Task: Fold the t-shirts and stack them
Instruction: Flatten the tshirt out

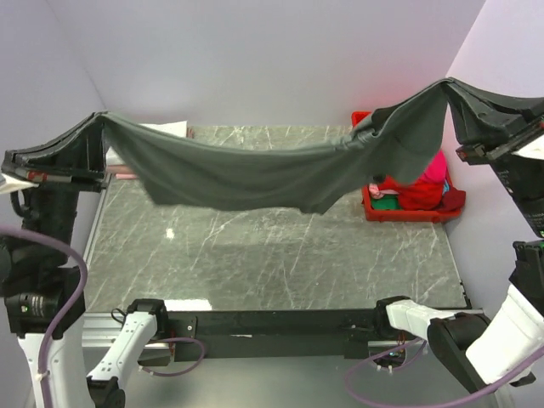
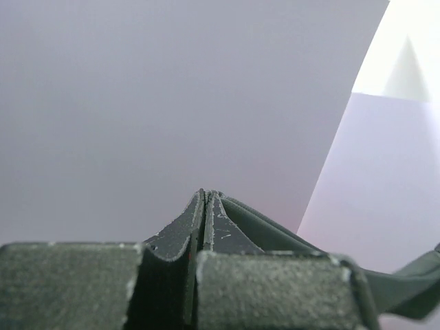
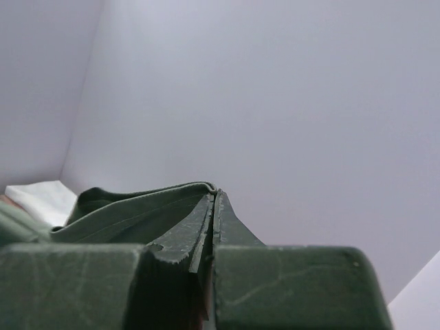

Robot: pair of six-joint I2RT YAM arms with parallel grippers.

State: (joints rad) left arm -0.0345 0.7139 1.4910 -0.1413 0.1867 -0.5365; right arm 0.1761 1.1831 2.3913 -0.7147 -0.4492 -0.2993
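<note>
Pale lilac walls enclose a grey marble surface [image 1: 255, 263]. On the left, the left gripper [image 1: 100, 121] is held high, its fingers pressed together on one end of the charcoal t-shirt [image 1: 246, 174]. Just beyond this gripper, a white cloth [image 1: 166, 129] lies at the surface's far edge. The charcoal t-shirt hangs in a sagging span between the two grippers. On the right, the right gripper [image 1: 449, 85] pinches the shirt's other end, also raised. Below that gripper sits a red crate [image 1: 408, 212] holding magenta cloth [image 1: 435, 166] and green cloth [image 1: 387, 202].
</note>
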